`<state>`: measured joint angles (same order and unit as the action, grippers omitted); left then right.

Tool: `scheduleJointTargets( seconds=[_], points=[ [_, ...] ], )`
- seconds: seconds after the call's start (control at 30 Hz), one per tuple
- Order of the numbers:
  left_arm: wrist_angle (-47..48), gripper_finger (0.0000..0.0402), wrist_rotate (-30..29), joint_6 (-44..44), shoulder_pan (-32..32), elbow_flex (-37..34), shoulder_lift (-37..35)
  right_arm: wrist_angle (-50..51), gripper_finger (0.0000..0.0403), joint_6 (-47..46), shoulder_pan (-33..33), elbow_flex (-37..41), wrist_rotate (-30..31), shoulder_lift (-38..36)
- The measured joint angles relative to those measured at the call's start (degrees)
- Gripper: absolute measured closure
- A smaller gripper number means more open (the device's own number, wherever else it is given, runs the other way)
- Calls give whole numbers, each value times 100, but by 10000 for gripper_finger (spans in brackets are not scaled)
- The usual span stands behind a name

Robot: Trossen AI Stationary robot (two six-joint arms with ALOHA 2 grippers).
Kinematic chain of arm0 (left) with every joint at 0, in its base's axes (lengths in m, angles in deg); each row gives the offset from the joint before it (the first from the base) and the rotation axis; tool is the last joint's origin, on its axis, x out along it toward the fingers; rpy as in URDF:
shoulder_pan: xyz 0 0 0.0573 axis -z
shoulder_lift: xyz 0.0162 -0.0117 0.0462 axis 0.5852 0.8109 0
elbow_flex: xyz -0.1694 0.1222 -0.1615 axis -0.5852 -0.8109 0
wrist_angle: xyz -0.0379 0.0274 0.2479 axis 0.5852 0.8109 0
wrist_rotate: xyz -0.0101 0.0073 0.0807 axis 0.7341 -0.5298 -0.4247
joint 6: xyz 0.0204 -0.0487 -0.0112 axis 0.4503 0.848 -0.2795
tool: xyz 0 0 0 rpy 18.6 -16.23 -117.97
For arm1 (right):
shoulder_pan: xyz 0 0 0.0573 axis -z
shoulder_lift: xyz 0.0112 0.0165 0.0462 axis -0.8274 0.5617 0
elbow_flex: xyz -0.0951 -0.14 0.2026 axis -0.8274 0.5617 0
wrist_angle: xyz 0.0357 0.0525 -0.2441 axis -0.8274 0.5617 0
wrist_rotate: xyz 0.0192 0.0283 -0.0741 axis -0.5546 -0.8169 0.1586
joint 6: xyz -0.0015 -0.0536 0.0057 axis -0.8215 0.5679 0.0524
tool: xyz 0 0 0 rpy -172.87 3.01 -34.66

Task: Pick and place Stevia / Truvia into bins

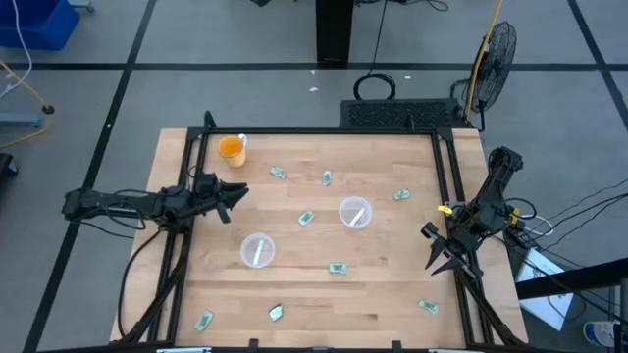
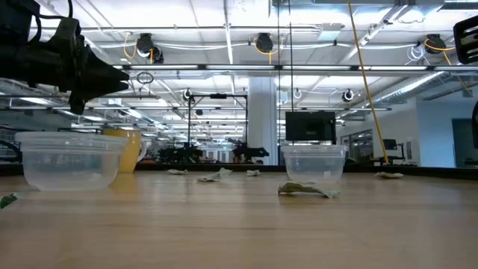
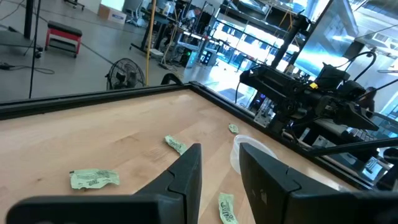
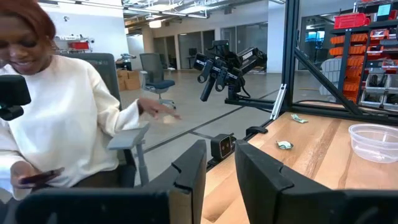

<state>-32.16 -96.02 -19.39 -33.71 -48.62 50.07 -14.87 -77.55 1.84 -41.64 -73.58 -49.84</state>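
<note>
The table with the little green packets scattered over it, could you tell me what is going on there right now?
Nothing is being held yet. About ten Stevia sachets lie scattered on the wooden table, and the two clear cups stand near the middle; each seems to hold something pale, unclear what. The left gripper hovers open over the left side, the right gripper waits open at the right edge. An orange-filled cup stands at the far left corner.

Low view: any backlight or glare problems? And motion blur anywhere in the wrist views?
Low view: bright ceiling strip lights behind the scene leave the left gripper a dark silhouette; the two clear cups stay readable. Right wrist view: a person's hand beyond the table is smeared by motion; the right gripper is sharp. Left wrist view: no smear visible.
</note>
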Motion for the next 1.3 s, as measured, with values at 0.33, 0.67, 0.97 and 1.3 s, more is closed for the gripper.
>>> scheduleJointTargets(
  seconds=[0.33,0.67,0.97,1.3],
  points=[
    [0,289,2,2,0,1,-2,0,325,0,-1,0,1,0],
    [-2,289,-37,-105,2,0,0,0,325,0,-1,1,1,-1],
    [-35,289,-197,198,2,0,-2,0,325,0,-1,-1,1,1],
    [-401,289,-258,383,0,2,-2,0,325,0,1,-1,1,1]
  ],
)
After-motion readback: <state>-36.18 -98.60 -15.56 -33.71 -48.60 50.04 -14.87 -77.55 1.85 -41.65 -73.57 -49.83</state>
